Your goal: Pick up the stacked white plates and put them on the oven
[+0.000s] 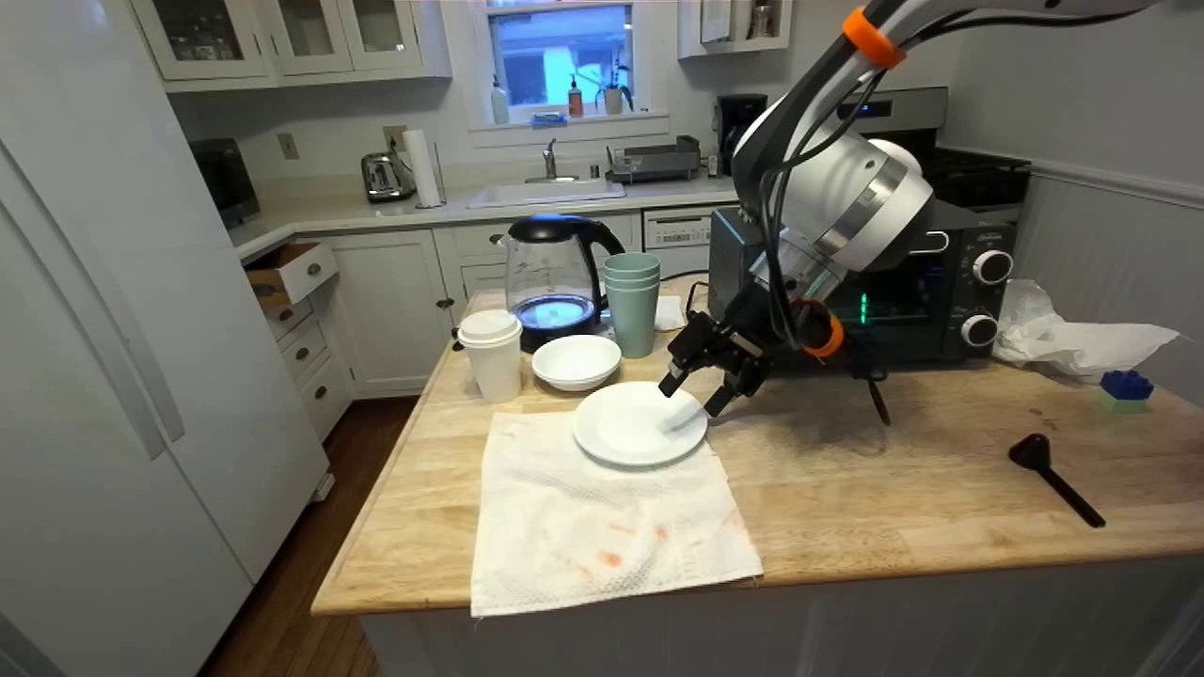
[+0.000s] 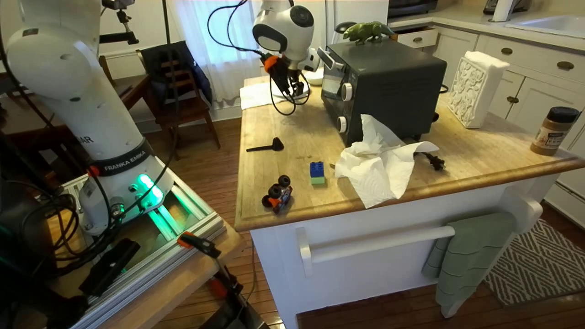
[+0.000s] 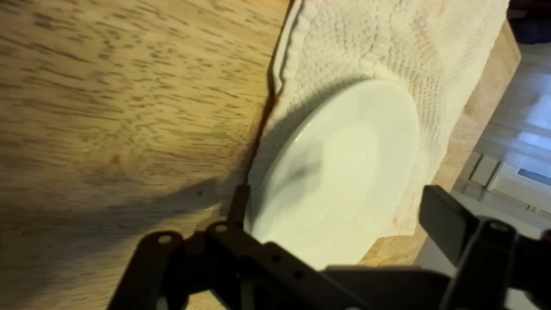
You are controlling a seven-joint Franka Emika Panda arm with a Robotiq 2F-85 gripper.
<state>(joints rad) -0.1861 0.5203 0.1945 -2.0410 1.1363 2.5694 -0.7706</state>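
The stacked white plates (image 1: 630,428) lie flat, partly on a white cloth (image 1: 602,545); from above they look like one plate, so the number cannot be told. The plates (image 3: 353,159) fill the middle of the wrist view, their near edge hidden by the gripper. My gripper (image 1: 694,397) is open and empty at the plates' edge on the oven side, tilted downward. In the wrist view the gripper (image 3: 340,209) has one finger just outside the rim and the other above the plate side. The black oven (image 2: 388,91) stands beside the arm; its front (image 1: 992,301) shows a green reflection.
A green dinosaur toy (image 2: 368,32) stands on the oven top. A white bowl (image 1: 577,362), lidded white cup (image 1: 493,362), stacked green cups (image 1: 632,310) and glass kettle (image 1: 555,282) are behind the plates. A black scoop (image 1: 1044,465) and crumpled paper towel (image 2: 379,169) lie on the counter.
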